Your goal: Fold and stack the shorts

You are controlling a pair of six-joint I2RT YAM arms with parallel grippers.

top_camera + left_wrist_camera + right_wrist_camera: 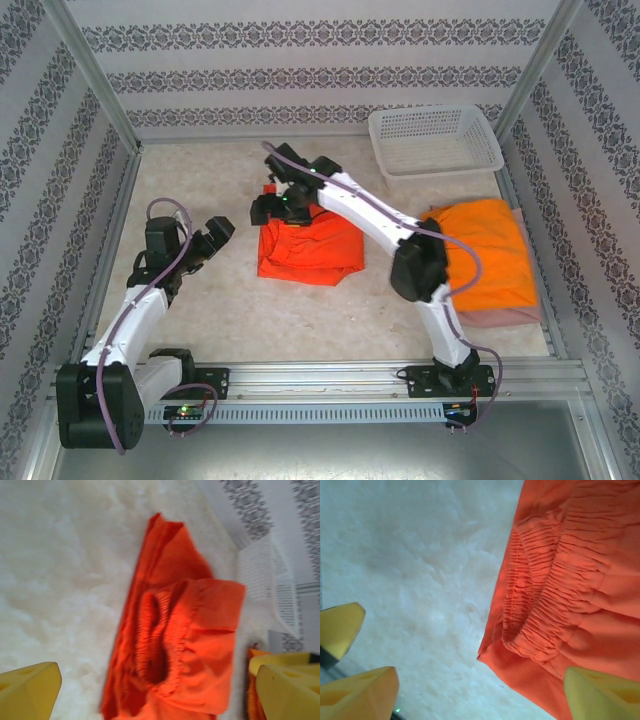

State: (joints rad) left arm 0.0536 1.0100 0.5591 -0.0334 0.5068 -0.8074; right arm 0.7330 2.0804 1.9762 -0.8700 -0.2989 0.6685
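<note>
Orange folded shorts (310, 250) on worktop (220, 310).
Stretched over their far edge, right gripper (280, 205) spread wide; left gripper (218, 230) near, wide too.

Top camera looks down from 6 o'clock over the whole table (230, 300); both wrist cameras, seemingly angled, sit close above the same orange shorts (310, 255)

Partly hidden
My right arm (375, 215) covers the far edge of the folded orange shorts (305, 255); an orange pile (495, 255) buries most of the pink shorts (505, 318).
</note>
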